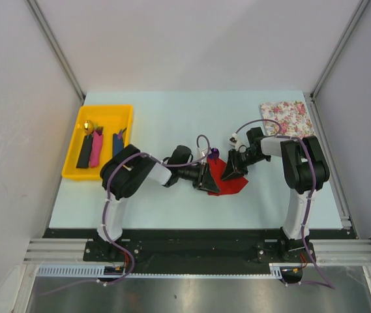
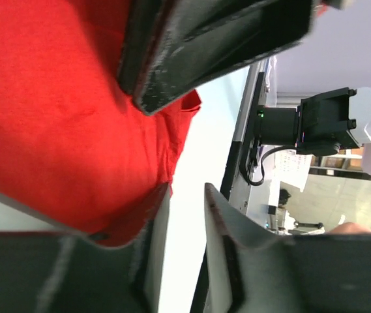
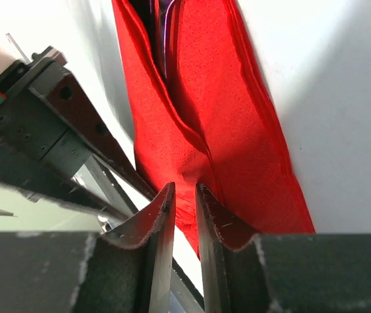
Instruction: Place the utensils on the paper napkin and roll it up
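The red paper napkin (image 1: 229,181) lies in the middle of the table (image 1: 172,111), folded over a purple-handled utensil (image 3: 163,29); other utensils (image 1: 96,150) sit in the yellow tray (image 1: 72,160). The right gripper (image 3: 182,195) pinches a fold of it, jaws nearly together. The left gripper (image 2: 185,195) stands slightly parted, nothing between, just beside it. It looks like thin, limp paper that tears easily, so I'd grip a doubled edge.
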`<state>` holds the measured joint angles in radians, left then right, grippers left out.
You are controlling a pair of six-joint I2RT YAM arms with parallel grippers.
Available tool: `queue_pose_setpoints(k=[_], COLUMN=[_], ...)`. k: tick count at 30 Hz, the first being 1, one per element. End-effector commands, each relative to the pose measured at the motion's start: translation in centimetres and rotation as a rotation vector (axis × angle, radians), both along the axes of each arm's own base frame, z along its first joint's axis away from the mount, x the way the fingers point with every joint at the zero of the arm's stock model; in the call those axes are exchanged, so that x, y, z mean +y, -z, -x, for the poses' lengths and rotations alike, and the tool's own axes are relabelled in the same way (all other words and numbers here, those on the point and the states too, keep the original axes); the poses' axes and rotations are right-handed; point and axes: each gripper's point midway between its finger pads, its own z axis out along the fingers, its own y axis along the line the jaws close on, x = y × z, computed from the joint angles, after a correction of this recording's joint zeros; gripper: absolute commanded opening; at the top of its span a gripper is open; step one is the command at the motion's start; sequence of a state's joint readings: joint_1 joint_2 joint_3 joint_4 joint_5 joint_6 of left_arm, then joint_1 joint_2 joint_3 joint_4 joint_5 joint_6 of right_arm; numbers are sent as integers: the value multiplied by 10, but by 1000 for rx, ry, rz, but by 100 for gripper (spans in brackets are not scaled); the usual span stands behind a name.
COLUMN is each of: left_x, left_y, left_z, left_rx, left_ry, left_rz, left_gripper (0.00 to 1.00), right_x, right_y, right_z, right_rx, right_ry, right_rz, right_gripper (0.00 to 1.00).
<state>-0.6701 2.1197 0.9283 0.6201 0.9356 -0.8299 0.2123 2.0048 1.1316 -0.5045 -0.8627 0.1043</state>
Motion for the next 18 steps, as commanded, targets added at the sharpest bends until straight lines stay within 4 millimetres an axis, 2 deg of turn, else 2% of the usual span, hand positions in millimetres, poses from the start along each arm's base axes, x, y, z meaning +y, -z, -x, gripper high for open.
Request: queue_pose_setpoints(k=[1,4,6,10,11,14,15,17,18], left_x=[2,-3,-8,-12,-13,-13,-15,-15,-17], left_y=[-30,-56,-64,-61,-53,-45,-41,-32,-33], left_z=[-5,-19,-30,-51,-57,-72,-82,-88,-96], left_rx=[-117,-167,-169,-152,-142,-114,-135,-135,-152], left_ry=[9,-6,-39,-109,-137,-190,-212,-218,-231], left_rz=[47,91,97,95,81,61,38,6,-10], left_gripper=[37,38,37,34,31,27,26,24,24], right_x=[-20,-20,-20,-19,-19,-20,-20,-19,-19], right_y=[38,38,37,38,37,37,37,37,36], right_z=[3,2,1,1,0,0,0,0,-1], right_rx=[-24,-31,-31,-33,-34,-39,-37,-34,-37], right_ry=[-13,-15,-14,-15,-14,-13,-12,-10,-9], right_rz=[149,148,146,149,150,156,158,155,153], right_gripper=[25,24,25,24,24,24,25,24,25])
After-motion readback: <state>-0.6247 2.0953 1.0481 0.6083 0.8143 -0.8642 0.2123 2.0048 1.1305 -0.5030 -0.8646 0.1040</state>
